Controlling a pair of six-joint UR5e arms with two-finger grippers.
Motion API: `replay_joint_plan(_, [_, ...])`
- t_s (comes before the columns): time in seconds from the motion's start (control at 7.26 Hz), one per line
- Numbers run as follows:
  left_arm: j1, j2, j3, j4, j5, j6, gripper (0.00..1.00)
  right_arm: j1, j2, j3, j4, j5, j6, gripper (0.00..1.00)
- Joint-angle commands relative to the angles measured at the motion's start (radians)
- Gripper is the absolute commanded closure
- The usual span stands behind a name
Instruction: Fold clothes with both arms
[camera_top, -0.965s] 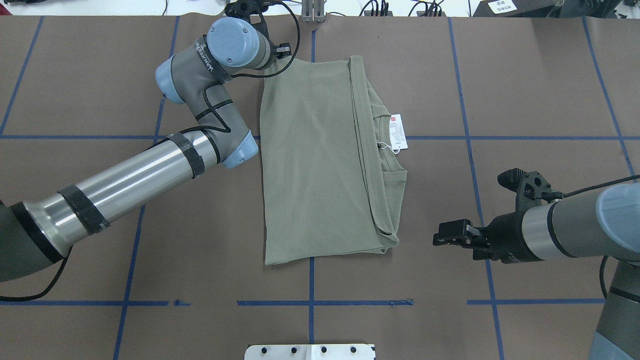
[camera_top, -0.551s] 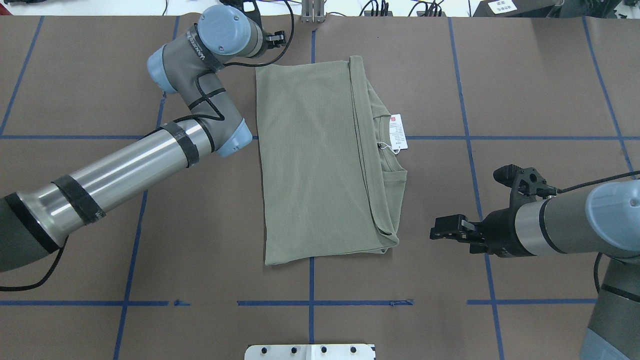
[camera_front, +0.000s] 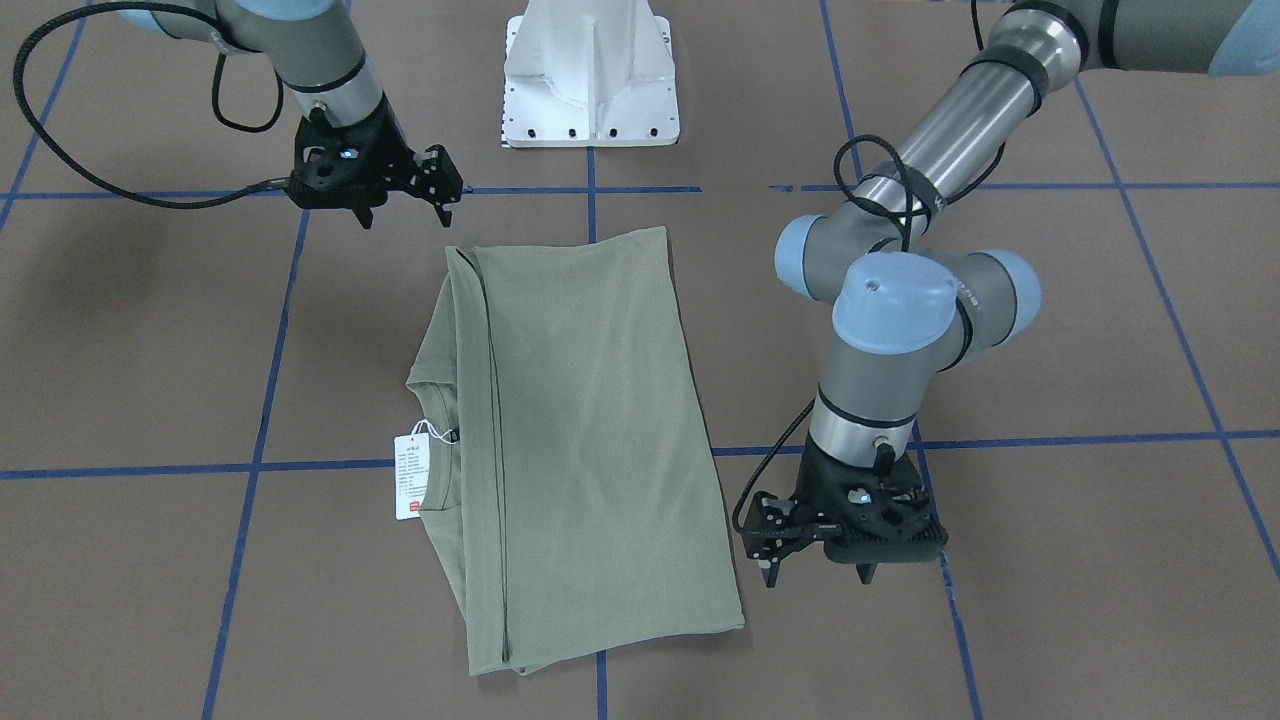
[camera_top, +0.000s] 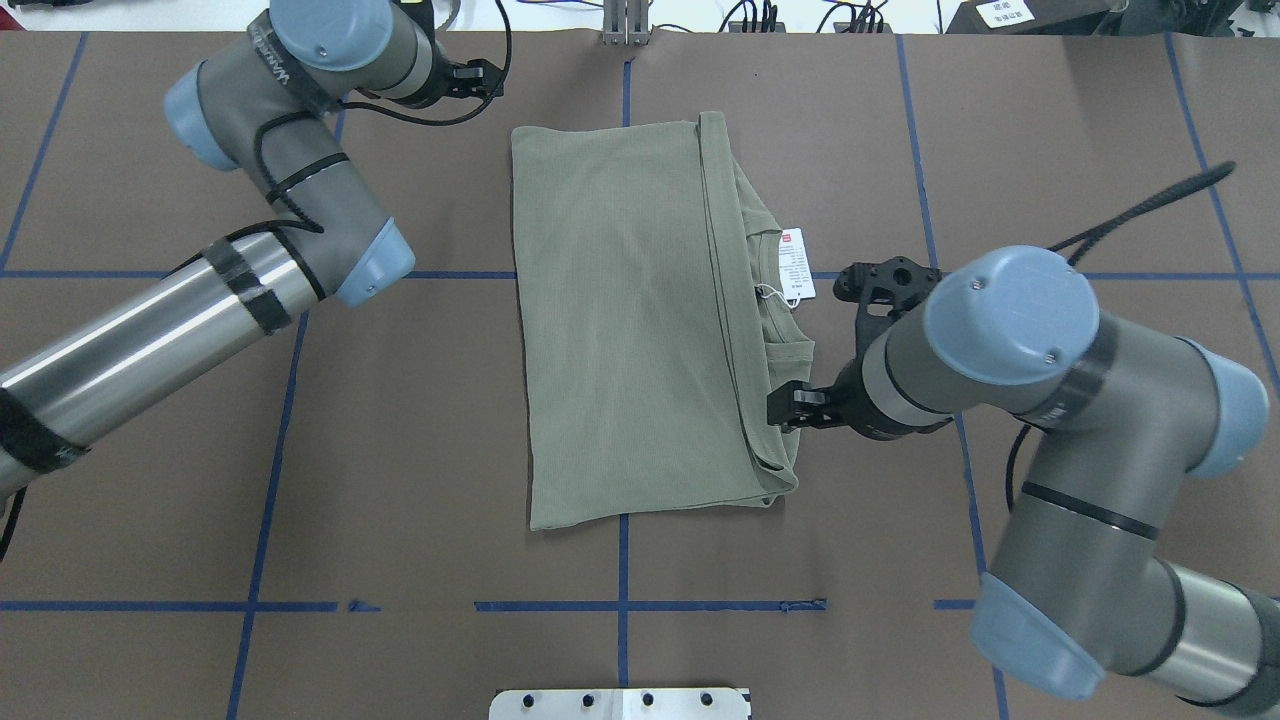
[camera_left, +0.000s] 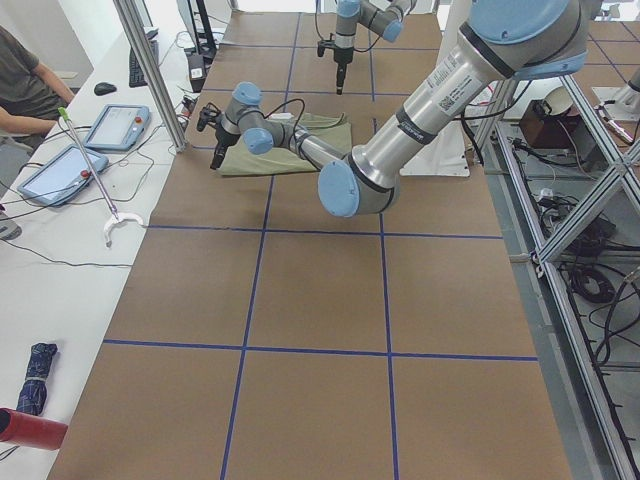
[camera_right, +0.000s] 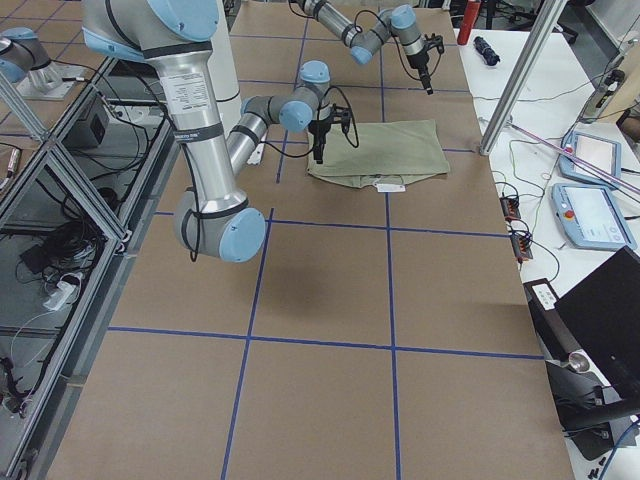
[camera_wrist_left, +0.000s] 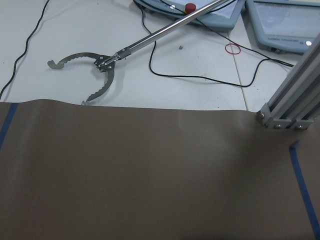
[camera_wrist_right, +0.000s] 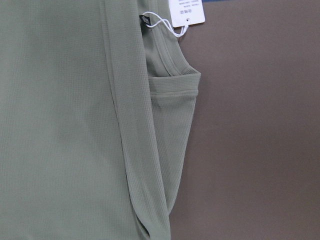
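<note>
- The white pedestal plate (camera_top: 620, 703) sat at the near edge of the brown worktop (camera_top: 400, 450), at 6 o'clock from the shirt.
- The right gripper (camera_top: 795, 405) hung at the shirt's right edge, about 4 o'clock from its middle. In the front-facing view its fingers (camera_front: 365, 213) stood apart and held nothing.
- The sage-green shirt (camera_top: 630, 320) lay flat at the worktop's centre, folded lengthwise into a tall rectangle. A narrower layer and the neckline showed along its 3 o'clock side.
- The white hang tag (camera_top: 796, 265) lay on the worktop at 2 o'clock, on its string, just beside the neckline.
- The left gripper (camera_front: 815, 575) hovered off the shirt's far-left corner, at 11 o'clock, clear of the cloth. Its fingers (camera_front: 766, 572) were spread and empty.
- Beyond the worktop's far edge, the left wrist view showed a metal reach tool (camera_wrist_left: 100, 65) lying on a white bench (camera_wrist_left: 60, 30).
</note>
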Motion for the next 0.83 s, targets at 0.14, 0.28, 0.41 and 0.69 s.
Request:
replay_joint_plan(0.14, [0.012, 0.26, -0.526, 0.242, -0.113, 0.033, 0.0, -0.021, 0.146, -0.21, -0.072, -0.03, -0.244, 0.0])
replay_joint_plan(0.28, [0.028, 0.274, -0.582, 0.282, -0.131, 0.028, 0.0, -0.047, 0.137, -0.216, -0.076, -0.035, -0.254, 0.0])
replay_joint_plan(0.41, [0.042, 0.276, -0.571, 0.282, -0.131, 0.022, 0.0, -0.062, 0.143, -0.232, -0.074, -0.038, -0.258, 0.0])
replay_joint_plan(0.69, [0.048, 0.274, -0.569, 0.282, -0.131, 0.02, 0.0, -0.073, 0.144, -0.261, -0.071, -0.032, -0.26, 0.0])
